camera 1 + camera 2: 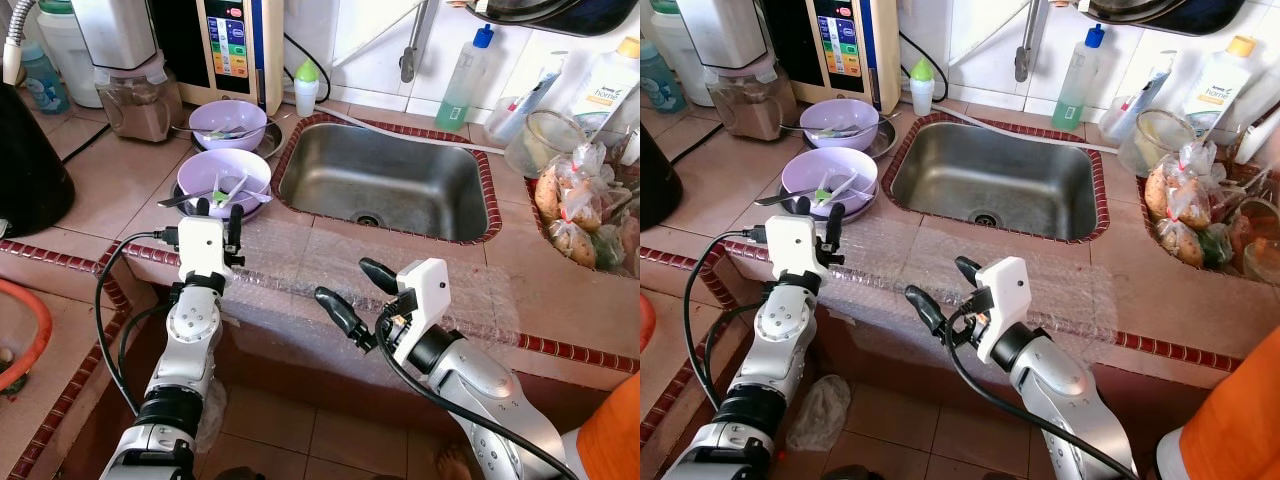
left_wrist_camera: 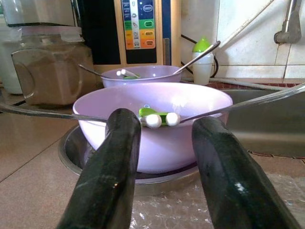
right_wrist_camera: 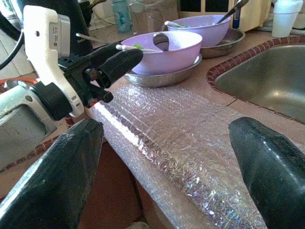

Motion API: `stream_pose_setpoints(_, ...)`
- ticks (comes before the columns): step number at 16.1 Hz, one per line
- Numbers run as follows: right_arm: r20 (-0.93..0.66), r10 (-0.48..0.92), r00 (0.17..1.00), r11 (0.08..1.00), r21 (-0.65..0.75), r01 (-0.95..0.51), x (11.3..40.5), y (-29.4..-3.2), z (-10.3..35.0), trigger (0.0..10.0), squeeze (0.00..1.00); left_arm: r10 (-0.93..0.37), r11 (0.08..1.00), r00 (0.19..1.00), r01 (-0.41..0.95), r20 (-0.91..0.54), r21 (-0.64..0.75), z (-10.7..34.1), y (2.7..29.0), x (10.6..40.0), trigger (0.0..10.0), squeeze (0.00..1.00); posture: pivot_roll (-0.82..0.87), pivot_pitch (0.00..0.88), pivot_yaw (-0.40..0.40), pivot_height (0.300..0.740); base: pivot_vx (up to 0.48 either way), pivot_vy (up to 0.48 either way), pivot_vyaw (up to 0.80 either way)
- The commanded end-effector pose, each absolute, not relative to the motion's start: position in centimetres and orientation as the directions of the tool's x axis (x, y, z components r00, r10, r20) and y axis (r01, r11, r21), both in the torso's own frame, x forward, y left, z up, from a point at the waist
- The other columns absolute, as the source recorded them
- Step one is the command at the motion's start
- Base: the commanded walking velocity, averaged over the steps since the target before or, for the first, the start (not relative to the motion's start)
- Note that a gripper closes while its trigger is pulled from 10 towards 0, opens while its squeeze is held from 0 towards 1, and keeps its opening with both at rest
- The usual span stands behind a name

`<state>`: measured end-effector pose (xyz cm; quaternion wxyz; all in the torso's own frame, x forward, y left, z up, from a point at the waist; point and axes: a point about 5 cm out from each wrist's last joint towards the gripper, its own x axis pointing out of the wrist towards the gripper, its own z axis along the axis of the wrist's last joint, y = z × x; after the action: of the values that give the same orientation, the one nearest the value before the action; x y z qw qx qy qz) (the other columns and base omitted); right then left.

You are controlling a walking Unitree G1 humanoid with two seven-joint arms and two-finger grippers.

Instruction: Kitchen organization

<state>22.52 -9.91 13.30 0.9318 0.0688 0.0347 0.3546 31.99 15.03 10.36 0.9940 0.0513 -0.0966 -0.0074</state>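
My two arms are made of round silver segments with black rings at the joints. Each arm ends in a white box-shaped wrist block. From each block come two long black fingers, thick and rounded at the tips: the left gripper [image 1: 218, 221] and the right gripper [image 1: 358, 290]. A thin black cable makes a loop beside my left arm, and another black cable runs along my right forearm.

Tiled bench [image 1: 110, 180] with a steel sink [image 1: 385, 180], bubble wrap [image 1: 400, 275] along its front edge, and two purple bowls [image 1: 222, 180] on metal plates.
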Motion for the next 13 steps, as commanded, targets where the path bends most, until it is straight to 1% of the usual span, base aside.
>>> stream_pose_setpoints(1, -0.005, 0.662, 0.749, 0.743, 0.134, -0.656, 22.62, -9.93, 13.64, 10.0, 0.0, -0.04, 0.994, 0.977, 0.017, 0.208, 0.111, 10.88, 14.92, 32.38, 1.4, 0.0, -0.14, 0.0, -0.011, 0.74, 0.0, 0.0, 0.0)
stream_pose_setpoints(2, -0.008, 0.665, 0.747, 0.74, 0.136, -0.658, 22.55, -9.96, 13.6, 10.0, 0.0, -0.038, 0.993, 0.977, 0.013, 0.211, 0.117, 10.96, 14.94, 32.47, 8.0, 0.0, -0.14, 0.0, -0.01, 0.74, 0.0, 0.0, 0.0)
stream_pose_setpoints(3, -0.014, 0.669, 0.743, 0.737, 0.141, -0.661, 22.52, -10.04, 13.54, 10.0, 0.0, -0.035, 0.992, 0.976, 0.008, 0.215, 0.127, 11.08, 14.95, 32.59, 10.0, 0.0, -0.14, 0.0, -0.008, 0.74, 0.0, 0.0, 0.0)
stream_pose_setpoints(7, -0.018, 0.671, 0.741, 0.735, 0.145, -0.662, 22.49, -10.03, 13.44, 10.0, 0.0, -0.044, 0.992, 0.975, 0.016, 0.219, 0.126, 11.11, 14.79, 32.69, 10.0, 0.0, -0.14, 0.0, -0.008, 0.74, 0.0, 0.0, 0.0)
stream_pose_setpoints(8, -0.018, 0.67, 0.742, 0.736, 0.144, -0.661, 22.46, -10.05, 13.47, 10.0, 0.0, -0.047, 0.993, 0.975, 0.021, 0.219, 0.118, 11.07, 14.74, 32.69, 0.0, 0.0, -0.15, 0.0, -0.008, 0.74, 0.0, 0.0, 0.0)
stream_pose_setpoints(13, -0.022, 0.675, 0.737, 0.732, 0.142, -0.666, 22.49, -10.01, 13.36, 10.0, 0.0, -0.039, 0.993, 0.974, 0.013, 0.224, 0.115, 11.21, 14.9, 32.95, 0.0, 0.0, -0.14, 0.0, -0.01, 0.74, 0.0, 0.0, 0.0)
